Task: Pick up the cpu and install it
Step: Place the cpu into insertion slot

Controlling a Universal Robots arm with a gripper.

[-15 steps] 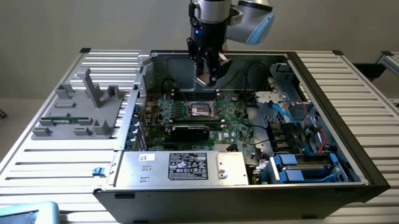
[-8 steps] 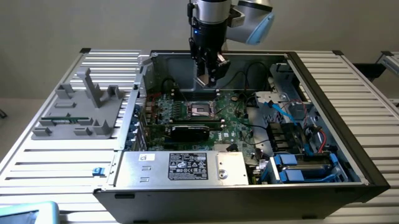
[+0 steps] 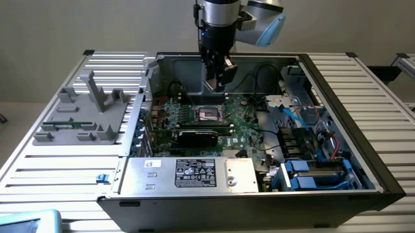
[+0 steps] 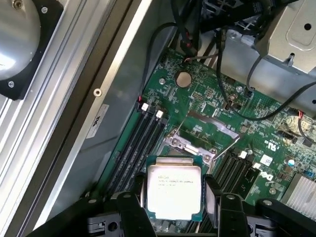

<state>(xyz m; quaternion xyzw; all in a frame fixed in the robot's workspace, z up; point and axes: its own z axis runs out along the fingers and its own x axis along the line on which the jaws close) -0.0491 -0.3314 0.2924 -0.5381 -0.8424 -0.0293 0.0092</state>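
The cpu point(image 4: 174, 190), a small square chip with a silvery top and thin green edge, is held between my black fingers point(image 4: 129, 212) in the wrist view. My gripper point(image 3: 216, 85) hangs inside the open computer case, above and slightly behind the black socket frame point(image 3: 209, 112) on the green motherboard point(image 3: 246, 121). In the wrist view the socket point(image 4: 202, 133) lies beyond the chip with its metal bracket raised. The chip is clear of the board.
Memory slots point(image 4: 140, 143) run beside the socket. Black cables point(image 4: 232, 69) cross the board near the drive cage point(image 3: 304, 92). A power supply point(image 3: 188, 174) closes the case front. A grey fixture point(image 3: 87, 114) holding a thin green stick stands at the exterior view's left.
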